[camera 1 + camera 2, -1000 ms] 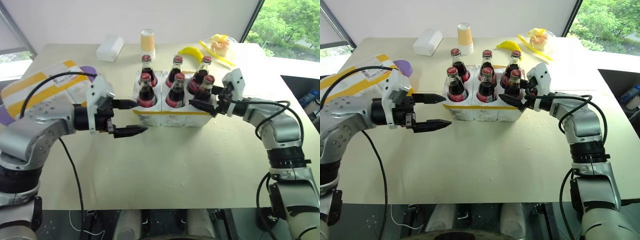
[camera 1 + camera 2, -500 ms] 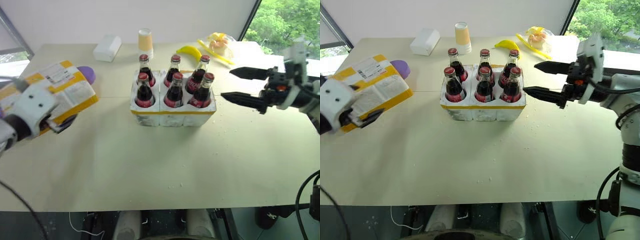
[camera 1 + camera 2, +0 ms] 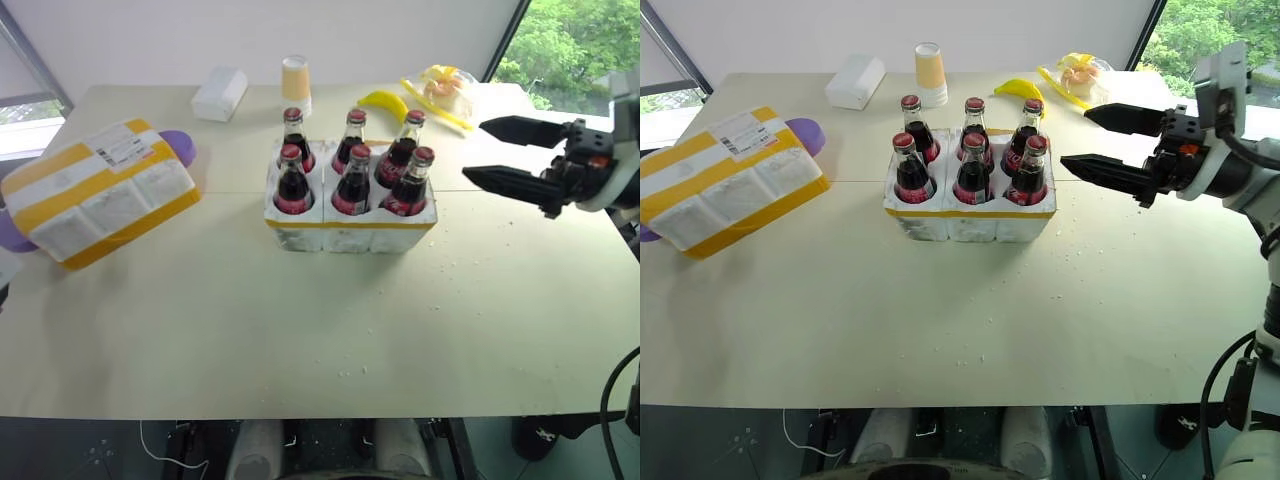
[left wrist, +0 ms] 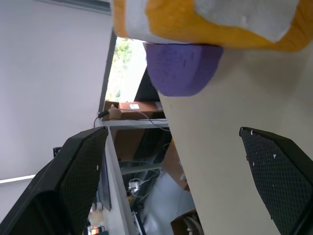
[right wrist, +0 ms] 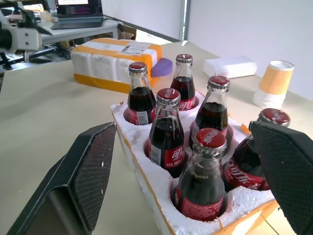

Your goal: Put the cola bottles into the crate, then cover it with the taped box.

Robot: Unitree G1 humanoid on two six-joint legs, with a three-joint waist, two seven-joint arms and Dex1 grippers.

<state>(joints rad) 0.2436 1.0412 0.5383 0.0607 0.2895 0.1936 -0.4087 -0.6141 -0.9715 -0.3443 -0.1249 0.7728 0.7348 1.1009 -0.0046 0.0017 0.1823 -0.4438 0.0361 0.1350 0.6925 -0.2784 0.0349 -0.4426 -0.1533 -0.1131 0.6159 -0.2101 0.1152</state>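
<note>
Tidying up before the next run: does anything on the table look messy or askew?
Small white crumbs lie scattered on the table in front of and right of the crate, likely styrofoam bits. The taped box lies at an angle, partly resting on a purple object. All six cola bottles stand upright.

A wide bare stretch of table (image 3: pixel 330 330) is left free across the lower frame, and open lanes are found between the crate (image 3: pixel 350 222) at centre and the taped box (image 3: pixel 100 205) at left. Overhead access is blocked by six upright cola bottles (image 3: pixel 353 180); the upper edge is crowded by a cup (image 3: pixel 295 85), a small box (image 3: pixel 220 95) and a banana (image 3: pixel 383 103)
</note>
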